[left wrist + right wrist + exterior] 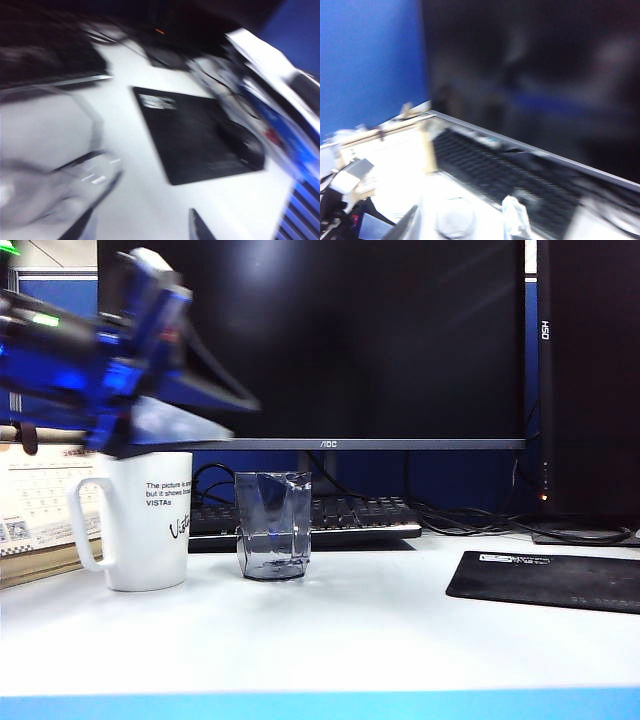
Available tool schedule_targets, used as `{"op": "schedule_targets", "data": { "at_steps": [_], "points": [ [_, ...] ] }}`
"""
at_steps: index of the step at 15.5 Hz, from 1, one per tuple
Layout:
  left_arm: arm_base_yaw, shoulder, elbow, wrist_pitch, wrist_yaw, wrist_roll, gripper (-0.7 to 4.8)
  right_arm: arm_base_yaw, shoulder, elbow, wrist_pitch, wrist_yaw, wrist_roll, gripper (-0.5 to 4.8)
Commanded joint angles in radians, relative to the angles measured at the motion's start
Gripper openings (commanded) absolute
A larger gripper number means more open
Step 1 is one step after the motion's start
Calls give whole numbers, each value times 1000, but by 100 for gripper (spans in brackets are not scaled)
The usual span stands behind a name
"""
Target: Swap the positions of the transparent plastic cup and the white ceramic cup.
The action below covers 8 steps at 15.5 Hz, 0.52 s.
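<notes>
The white ceramic cup (140, 520) stands on the table at the left, handle to the left. Just to its right is the transparent plastic cup (272, 525), upright and apart from it. My left gripper (225, 415), blurred, hangs above the mug with its fingers pointing toward the clear cup. In the left wrist view the left gripper (141, 210) is open over bare table, and the clear cup (45, 150) looms blurred beside one finger. My right gripper (463, 202) is open high up in front of the cups. It does not show in the exterior view.
A black mouse pad (550, 580) lies at the right. Behind the cups are a keyboard (350, 515) and a large monitor (350, 340). A desk calendar (35, 500) leans behind the mug's handle. Cables trail at the back right.
</notes>
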Motion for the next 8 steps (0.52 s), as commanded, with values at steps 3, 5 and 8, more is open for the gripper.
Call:
{"op": "schedule_targets", "data": {
  "at_steps": [3,5,8],
  "points": [
    [-12,71,66,-45,76,-2,238,-139,-135,3,-43,1,-23,212],
    [-26,71,66,-78,64,6,238,-173,-149,3,-60,-3,-27,212],
    [-97,85,66,-77,-41,34,238,-173,-151,2,-65,-3,-42,212]
  ]
}}
